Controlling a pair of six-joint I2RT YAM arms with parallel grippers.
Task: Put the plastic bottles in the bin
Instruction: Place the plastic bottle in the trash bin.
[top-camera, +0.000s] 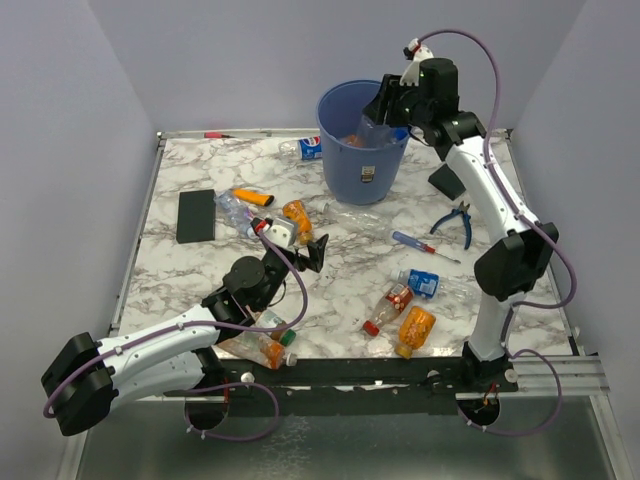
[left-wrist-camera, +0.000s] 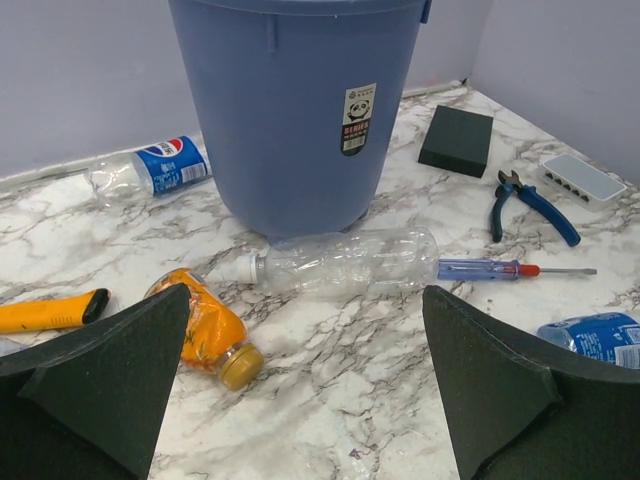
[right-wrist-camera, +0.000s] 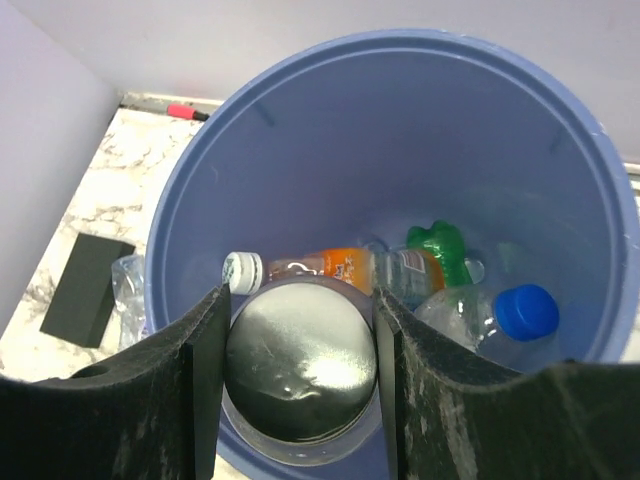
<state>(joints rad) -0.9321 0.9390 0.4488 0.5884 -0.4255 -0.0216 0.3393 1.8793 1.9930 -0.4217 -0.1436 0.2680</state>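
1. White shells and black joints make up the left arm behind the left pincer.
2. The right arm behind the right pincer looks the same.
3. Purple cables loop back from each pincer.
4. The fingers are matte black wedges.

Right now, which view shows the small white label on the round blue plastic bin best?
The left wrist view: the small white label sits close and sharp on the round blue plastic bin. Top external shows the label tiny. Right wrist looks inside the bin, no label.
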